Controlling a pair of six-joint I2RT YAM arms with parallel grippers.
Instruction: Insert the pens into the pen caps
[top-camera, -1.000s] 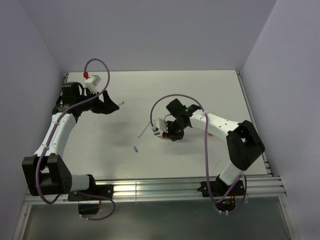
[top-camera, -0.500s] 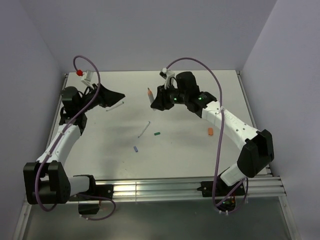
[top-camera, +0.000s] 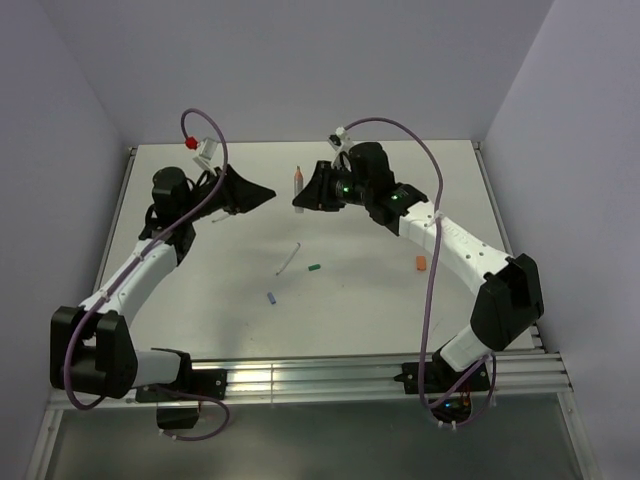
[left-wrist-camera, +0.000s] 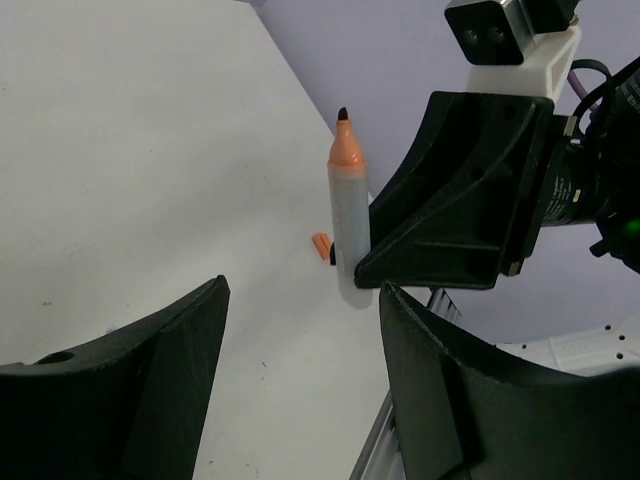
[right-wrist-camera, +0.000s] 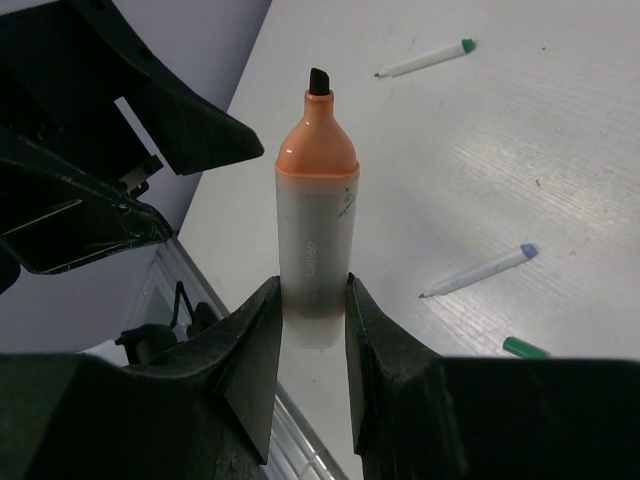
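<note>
My right fingers (right-wrist-camera: 255, 340) pinch the thick orange-ended pen (right-wrist-camera: 317, 230) low on its barrel, tip up, upper centre of the overhead view. Left fingers (left-wrist-camera: 200, 320) hang open and empty, near it. A crooked approach could lever it loose onto the table (top-camera: 450, 190).
</note>
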